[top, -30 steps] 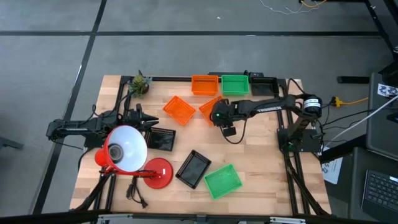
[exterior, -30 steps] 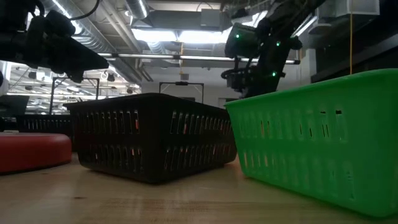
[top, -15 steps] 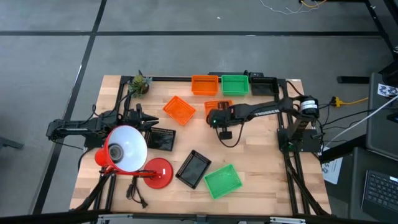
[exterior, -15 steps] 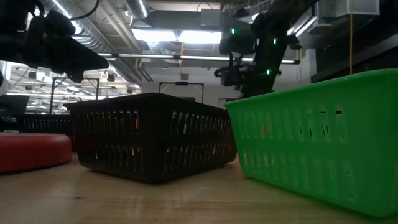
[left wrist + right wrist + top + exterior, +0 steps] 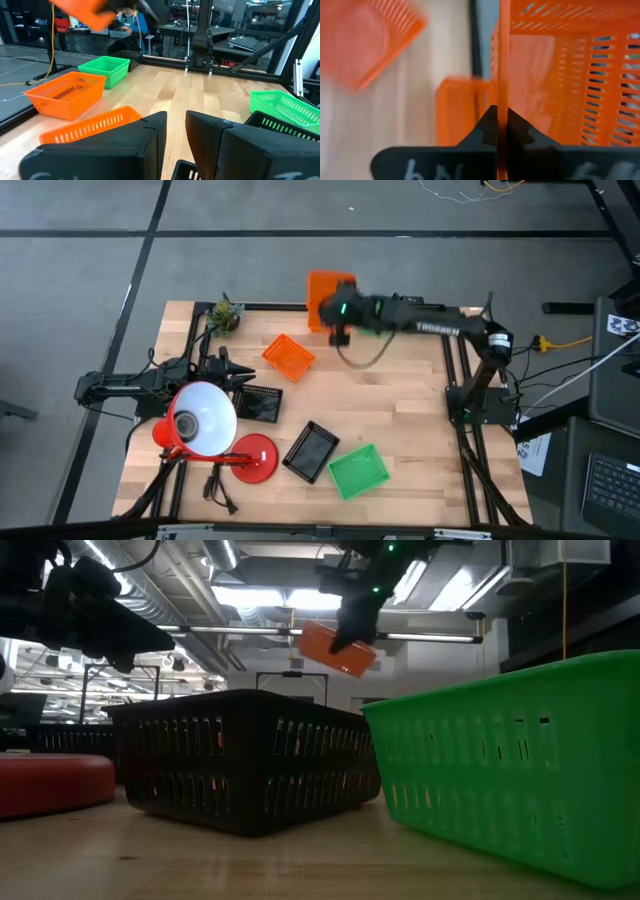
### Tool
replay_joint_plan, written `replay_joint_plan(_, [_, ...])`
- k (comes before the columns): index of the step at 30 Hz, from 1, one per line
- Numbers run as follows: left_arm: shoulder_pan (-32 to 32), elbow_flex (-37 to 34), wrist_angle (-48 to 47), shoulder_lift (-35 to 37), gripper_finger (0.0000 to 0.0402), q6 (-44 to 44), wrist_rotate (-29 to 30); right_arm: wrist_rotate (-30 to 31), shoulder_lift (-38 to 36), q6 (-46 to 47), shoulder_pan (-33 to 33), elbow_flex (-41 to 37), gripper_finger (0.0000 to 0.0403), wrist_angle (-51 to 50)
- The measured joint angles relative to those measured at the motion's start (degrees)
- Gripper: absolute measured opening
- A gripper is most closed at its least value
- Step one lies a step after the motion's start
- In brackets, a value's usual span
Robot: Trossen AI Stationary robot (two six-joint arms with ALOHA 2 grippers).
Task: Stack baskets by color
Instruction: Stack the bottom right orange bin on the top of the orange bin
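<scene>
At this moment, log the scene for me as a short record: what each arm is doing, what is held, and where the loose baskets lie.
right gripper: jaws shut on the wall of an orange basket, carried in the air over the table's far edge
left gripper: jaws open, holding nothing, waiting at the left side by the lamp
loose orange basket: flat on the table, left of centre
near green basket: front of the table
black baskets: three, one beside the near green basket, one by the lamp, one at the far edge beside the far green basket
stacking: not yet finished
</scene>
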State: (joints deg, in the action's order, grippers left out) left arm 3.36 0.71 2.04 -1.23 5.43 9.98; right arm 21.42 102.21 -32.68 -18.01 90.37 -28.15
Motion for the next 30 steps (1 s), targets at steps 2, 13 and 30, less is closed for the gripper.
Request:
replay_joint_plan(2, [0.0, 0.0, 0.0, 0.0, 0.0064, 0.0, 0.0, -7.3, 0.2, 3.3, -4.8, 1.2, 0.0002, 3.6])
replay_joint_plan(13, [0.0, 0.0, 0.0, 0.0, 0.0064, 0.0, 0.0, -19.5, 2.7, 10.2, -13.0, 1.2, 0.0001, 5.3])
replay_joint_plan(30, [0.0, 0.0, 0.1, 0.0, 0.0064, 0.0, 0.0, -20.1, 12.1, 9.9, -12.1, 1.1, 0.0, -0.9])
